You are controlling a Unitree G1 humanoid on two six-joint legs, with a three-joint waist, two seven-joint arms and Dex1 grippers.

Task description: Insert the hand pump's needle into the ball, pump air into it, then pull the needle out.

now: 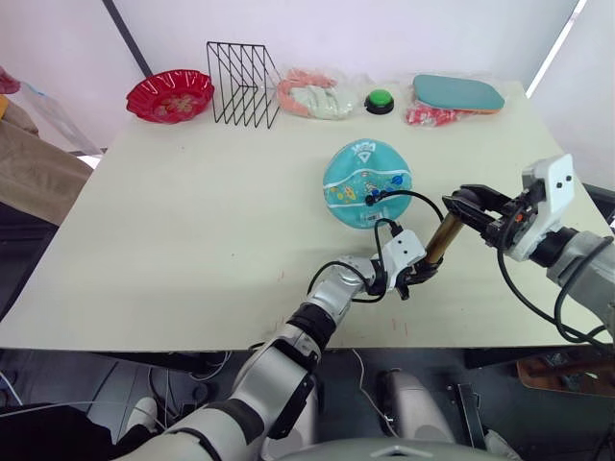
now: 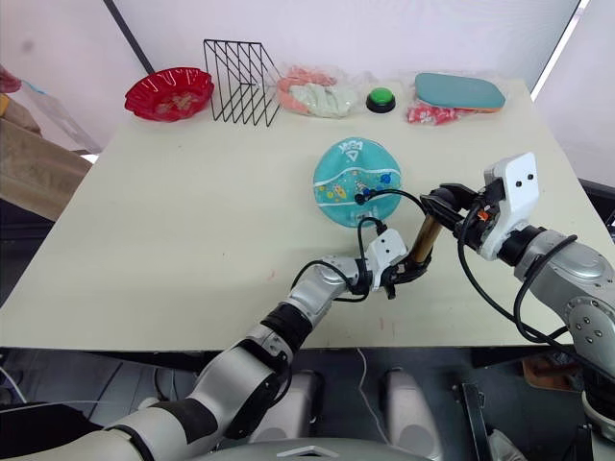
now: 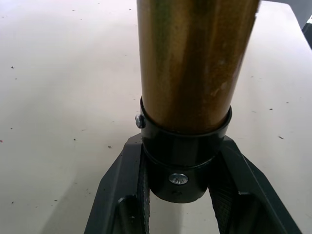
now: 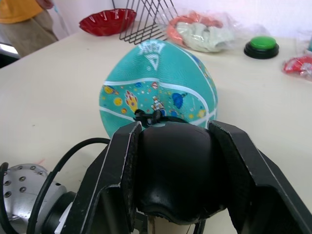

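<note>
The hand pump (image 1: 443,238) is held tilted between both grippers: its lower cap is clamped by the left gripper (image 1: 415,276), its handle by the right gripper (image 1: 473,206). The hose apparently reaches the ball (image 1: 367,182), just beyond.

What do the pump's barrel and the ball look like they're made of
The hand pump barrel looks like bronze-gold metal with a dull sheen and small scuffs and specks, though coated plastic can't be ruled out; its end cap is glossy black, likely plastic. The ball looks like soft rubber or vinyl: a smooth teal printed skin, dented and sagging rather than round.
</note>
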